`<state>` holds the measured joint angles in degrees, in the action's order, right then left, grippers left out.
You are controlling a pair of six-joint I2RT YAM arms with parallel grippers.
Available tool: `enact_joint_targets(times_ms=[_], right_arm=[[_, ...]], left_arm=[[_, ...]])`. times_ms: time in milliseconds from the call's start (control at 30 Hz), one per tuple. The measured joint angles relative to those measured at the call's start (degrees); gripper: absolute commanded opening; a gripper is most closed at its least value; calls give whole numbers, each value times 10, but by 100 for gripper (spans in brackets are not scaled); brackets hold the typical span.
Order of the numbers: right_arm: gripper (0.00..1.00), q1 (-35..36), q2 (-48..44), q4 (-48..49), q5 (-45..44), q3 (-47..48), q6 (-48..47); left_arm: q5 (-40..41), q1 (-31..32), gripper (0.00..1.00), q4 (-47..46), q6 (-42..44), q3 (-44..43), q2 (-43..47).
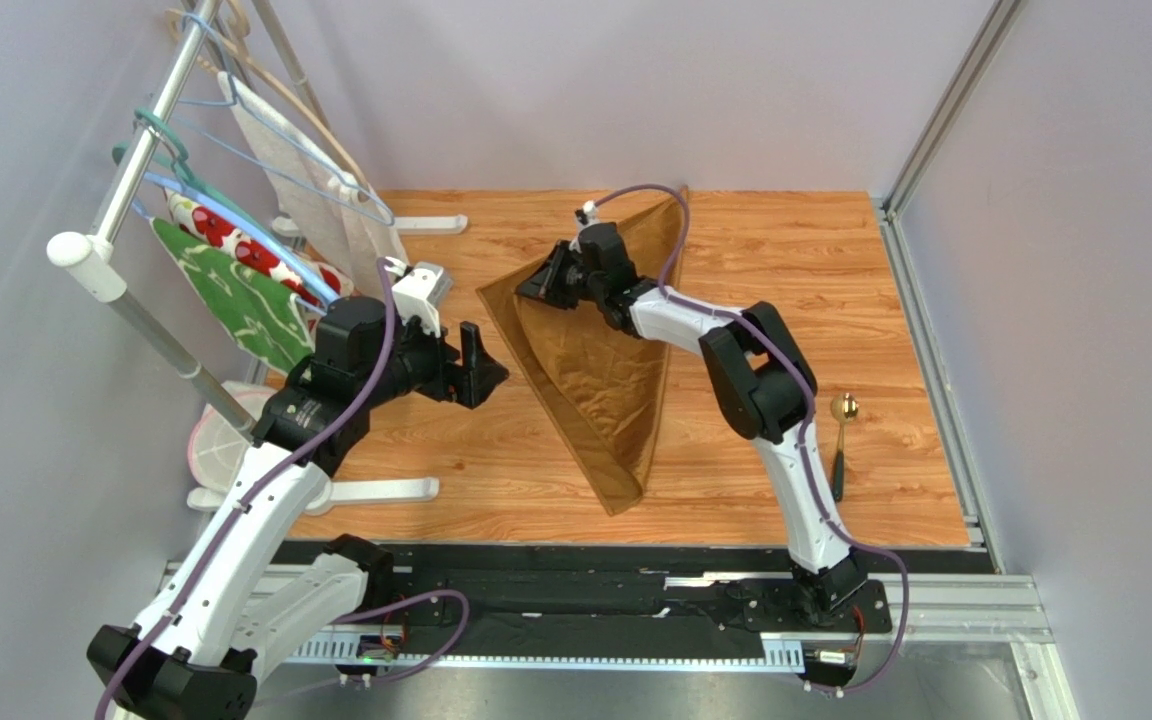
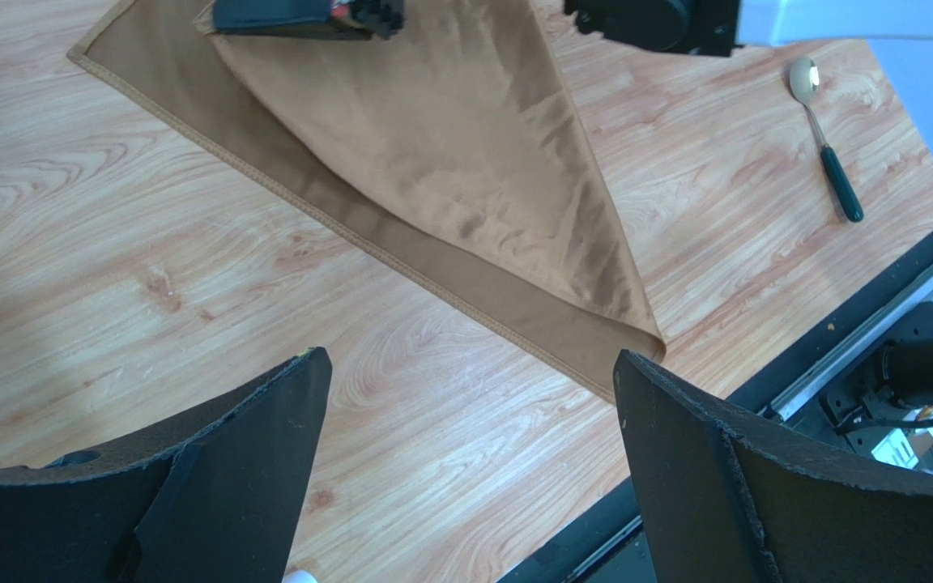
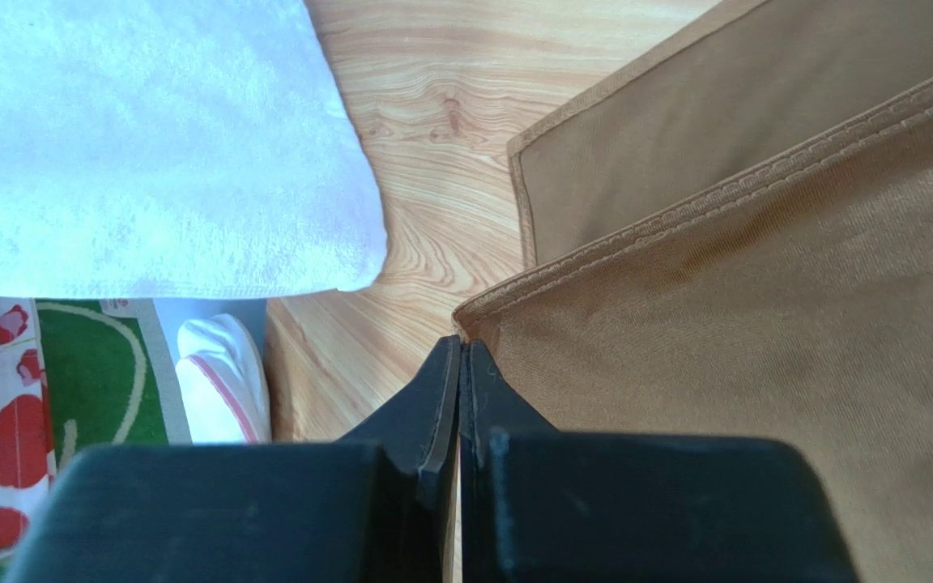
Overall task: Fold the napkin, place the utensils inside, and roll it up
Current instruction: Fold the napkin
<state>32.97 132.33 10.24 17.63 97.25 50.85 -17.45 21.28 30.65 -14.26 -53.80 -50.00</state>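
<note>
The golden-brown napkin (image 1: 605, 375) lies on the wooden table, one flap lifted and drawn over itself into a long triangle (image 2: 471, 146). My right gripper (image 1: 530, 285) is shut on the raised corner at the napkin's far left; the cloth's hemmed edge (image 3: 739, 364) runs straight out of the pinched tips (image 3: 461, 346). My left gripper (image 1: 485, 368) hovers open over bare wood just left of the napkin, with nothing between its fingers (image 2: 469, 358). The only utensil in view is a gold spoon with a dark green handle (image 1: 842, 428), which lies right of the napkin (image 2: 824, 134).
A drying rack (image 1: 132, 165) stands at the left, holding a green leaf-patterned cloth (image 1: 244, 308), a white cloth with red flowers (image 1: 222, 228) and a white towel (image 3: 131, 146). A black rail (image 1: 612, 600) runs along the near edge. Grey walls close off the left and right sides.
</note>
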Motion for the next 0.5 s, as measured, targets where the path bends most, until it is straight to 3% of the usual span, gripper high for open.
enact_joint_targets(times_ms=[500], right_arm=[[0, 38, 94, -1, -99, 104, 27]], left_arm=[[0, 0, 96, 0, 0, 2, 0]])
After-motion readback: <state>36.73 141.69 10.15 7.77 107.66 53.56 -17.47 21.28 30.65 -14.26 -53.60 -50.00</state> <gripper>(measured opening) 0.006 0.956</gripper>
